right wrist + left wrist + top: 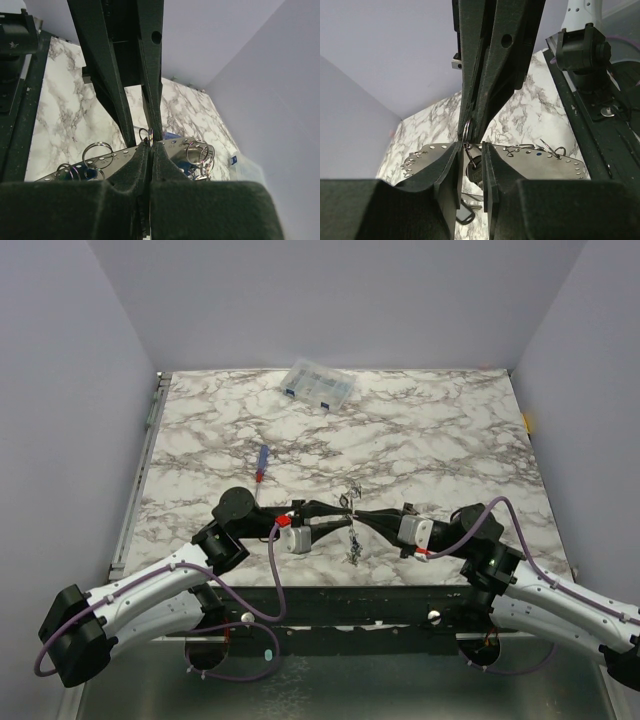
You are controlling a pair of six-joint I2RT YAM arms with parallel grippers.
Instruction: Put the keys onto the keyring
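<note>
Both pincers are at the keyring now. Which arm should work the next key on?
Left, I'd judge. The right pincer is shut on the keyring, steadying it, while the left pincer has its jaws apart around a dark key tag hanging at the rim.

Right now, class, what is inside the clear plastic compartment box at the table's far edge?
The small blue pieces on the clear plastic compartment box are its latches; whatever it holds is too small to tell.

High rear overview; close wrist views, shared table (pixel 450 440).
</note>
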